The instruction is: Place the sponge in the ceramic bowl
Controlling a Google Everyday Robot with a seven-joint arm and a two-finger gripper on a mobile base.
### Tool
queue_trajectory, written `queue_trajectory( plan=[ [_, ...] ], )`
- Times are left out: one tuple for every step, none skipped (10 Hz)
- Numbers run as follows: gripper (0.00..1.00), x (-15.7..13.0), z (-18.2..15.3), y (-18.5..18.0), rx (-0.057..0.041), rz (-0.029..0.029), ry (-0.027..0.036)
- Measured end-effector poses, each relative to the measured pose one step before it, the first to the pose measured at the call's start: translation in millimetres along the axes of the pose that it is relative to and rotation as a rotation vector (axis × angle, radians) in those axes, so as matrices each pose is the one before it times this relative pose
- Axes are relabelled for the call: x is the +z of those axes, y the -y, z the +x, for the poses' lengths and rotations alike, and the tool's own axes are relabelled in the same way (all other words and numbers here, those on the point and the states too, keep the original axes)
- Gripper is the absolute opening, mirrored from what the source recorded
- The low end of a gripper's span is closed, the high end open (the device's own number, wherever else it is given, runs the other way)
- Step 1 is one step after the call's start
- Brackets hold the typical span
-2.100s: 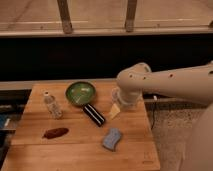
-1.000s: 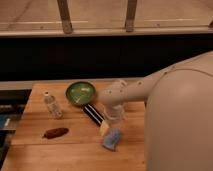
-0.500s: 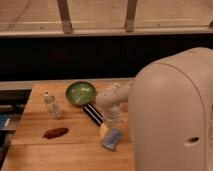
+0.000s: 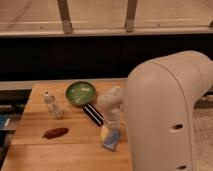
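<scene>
Camera view: we are noting open two-finger gripper (image 4: pixel 108 131) hovering over light-blue soft sponge (image 4: pixel 112 140), probably for grasping; green ceramic bowl (image 4: pixel 80 93) sitting near wooden table's (image 4: pixel 30 150) back edge.

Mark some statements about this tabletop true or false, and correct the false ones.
1. The claw hangs close over the small light-blue wavy-edged sponge near the wooden table front. True.
2. The sponge lies in the round glossy green ceramic bowl. False: it lies on the table, and the bowl is empty.
3. The reddish-brown oblong thing lies to the left of the sponge in the view. True.
4. The black striped bar rests on the translucent whitish plastic cup. False: it lies on the table between bowl and sponge, apart from the cup.
</scene>
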State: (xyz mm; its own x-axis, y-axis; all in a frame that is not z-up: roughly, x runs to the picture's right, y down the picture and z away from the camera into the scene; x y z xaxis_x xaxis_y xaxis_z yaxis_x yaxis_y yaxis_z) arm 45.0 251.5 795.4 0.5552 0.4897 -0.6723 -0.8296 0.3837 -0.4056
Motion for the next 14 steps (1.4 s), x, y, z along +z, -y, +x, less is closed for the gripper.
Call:
queue_trajectory(
  plan=[
    [0.8, 4.35, -0.21, -0.77, 0.00038, -0.00875, -0.00462],
    [0.8, 5.26, -0.15, -1.11, -0.00027, -0.01057, -0.00659],
    [0.78, 5.41, -0.1, -1.67, -0.00199, -0.01104, -0.00813],
    [0.72, 4.93, -0.21, -2.11, -0.00387, -0.00955, -0.00847],
    [0.62, 3.56, -0.51, -2.68, -0.00576, -0.00937, -0.00561],
    [0.52, 2.45, 0.46, -2.0, -0.00527, -0.0055, -0.00689],
    [0.4, -0.94, -0.18, 0.23, -0.00287, 0.00111, 0.00148],
    [0.32, -1.98, 0.4, 0.67, 0.00064, 0.00023, 0.0009],
    [0.21, -1.09, 0.54, 0.73, 0.00296, -0.00088, 0.00069],
    [0.1, -1.02, 0.11, -0.27, -0.0027, -0.00182, 0.00255],
    [0.04, -3.86, -1.92, -2.39, -0.00903, -0.0112, 0.02245],
    [0.0, -9.99, 1.38, 1.9, -0.00191, -0.00597, 0.02307],
    [0.0, -16.2, -0.43, 1.6, -0.01002, 0.0061, 0.02862],
    [0.0, -15.61, -2.7, -0.89, -0.01049, 0.00409, 0.02677]
  ],
)
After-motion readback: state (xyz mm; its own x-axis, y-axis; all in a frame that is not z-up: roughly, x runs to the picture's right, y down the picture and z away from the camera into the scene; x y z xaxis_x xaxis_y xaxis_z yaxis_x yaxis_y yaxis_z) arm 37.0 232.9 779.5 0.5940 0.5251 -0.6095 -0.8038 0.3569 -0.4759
